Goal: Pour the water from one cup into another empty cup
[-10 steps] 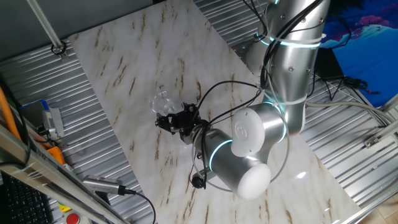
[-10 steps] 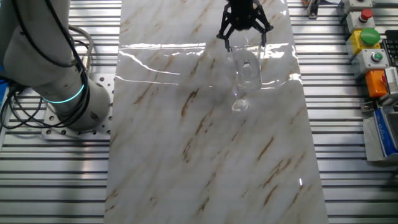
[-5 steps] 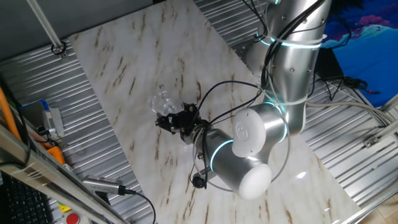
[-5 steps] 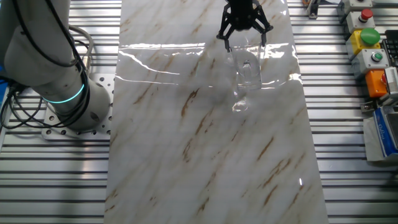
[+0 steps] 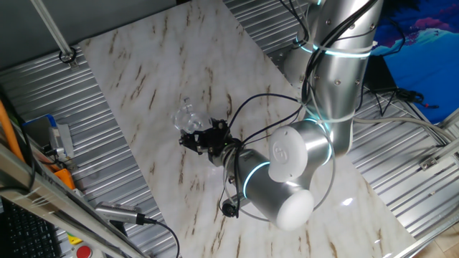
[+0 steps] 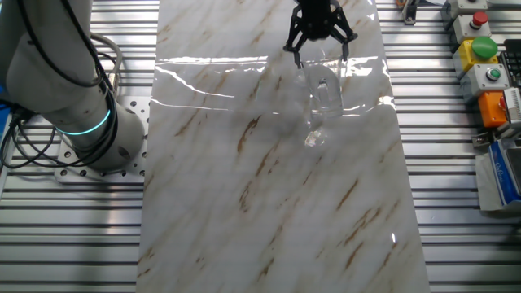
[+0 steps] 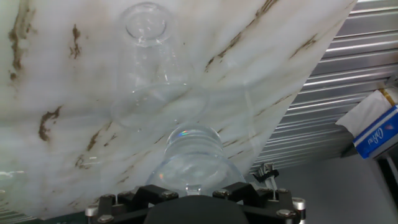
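The wide clear tumbler (image 7: pixel 189 155) sits deep between my gripper's jaws, filling the bottom of the hand view. Water shows only as glints in it. Just beyond it on the marble table (image 6: pixel 244 212) is the smaller, narrower clear cup (image 7: pixel 149 62), also seen in the fixed views (image 6: pixel 324 91) (image 5: pixel 188 115). My gripper (image 6: pixel 321 61) (image 5: pixel 198 135) reaches in from the table's far end. Its black fingers (image 6: pixel 297 57) stand spread on either side of the tumbler. The glass is too clear to show whether the pads press on it.
Ribbed metal runs along the marble slab's two long sides. A blue and white box (image 7: pixel 373 127) (image 6: pixel 496 175) lies off the table's edge, with a button panel (image 6: pixel 482 49) beyond it. The arm's base (image 6: pixel 89 122) and its cables stand off the opposite edge.
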`<state>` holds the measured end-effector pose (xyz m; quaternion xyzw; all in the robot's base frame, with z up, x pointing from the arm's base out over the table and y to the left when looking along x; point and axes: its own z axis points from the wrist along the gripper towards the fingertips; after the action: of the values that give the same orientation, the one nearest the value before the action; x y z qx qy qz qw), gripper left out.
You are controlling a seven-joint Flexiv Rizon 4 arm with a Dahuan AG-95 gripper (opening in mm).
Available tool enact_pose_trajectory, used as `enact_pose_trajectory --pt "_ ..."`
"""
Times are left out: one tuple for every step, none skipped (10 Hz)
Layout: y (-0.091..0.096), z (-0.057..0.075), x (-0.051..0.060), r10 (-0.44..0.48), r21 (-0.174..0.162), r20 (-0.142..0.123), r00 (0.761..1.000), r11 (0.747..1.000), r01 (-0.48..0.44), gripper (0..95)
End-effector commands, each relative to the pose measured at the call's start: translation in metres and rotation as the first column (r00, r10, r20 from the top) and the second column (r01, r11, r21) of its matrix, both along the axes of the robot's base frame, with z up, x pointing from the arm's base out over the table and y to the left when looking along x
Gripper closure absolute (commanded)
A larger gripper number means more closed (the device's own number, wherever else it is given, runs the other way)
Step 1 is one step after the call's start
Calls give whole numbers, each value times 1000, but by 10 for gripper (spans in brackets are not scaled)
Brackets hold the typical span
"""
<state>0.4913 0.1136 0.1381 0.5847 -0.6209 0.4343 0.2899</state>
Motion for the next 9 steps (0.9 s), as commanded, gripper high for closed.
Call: enact_pose_trajectory --pt "0 0 1 -5 -8 11 1000 1000 5 950" --pt "0 0 1 -5 -11 15 1000 1000 5 950" --pt "0 0 1 -6 -15 19 1000 1000 6 950" --pt "0 0 1 -8 -24 26 1000 1000 9 950" --pt "0 0 1 -10 -28 32 999 1000 11 950" --pt "0 0 1 -15 -36 41 999 999 16 950" --pt "0 0 1 -18 -40 48 999 999 20 950" --pt "0 0 1 -20 -47 52 998 999 22 950" --pt "0 0 1 -22 -54 58 998 998 25 950"
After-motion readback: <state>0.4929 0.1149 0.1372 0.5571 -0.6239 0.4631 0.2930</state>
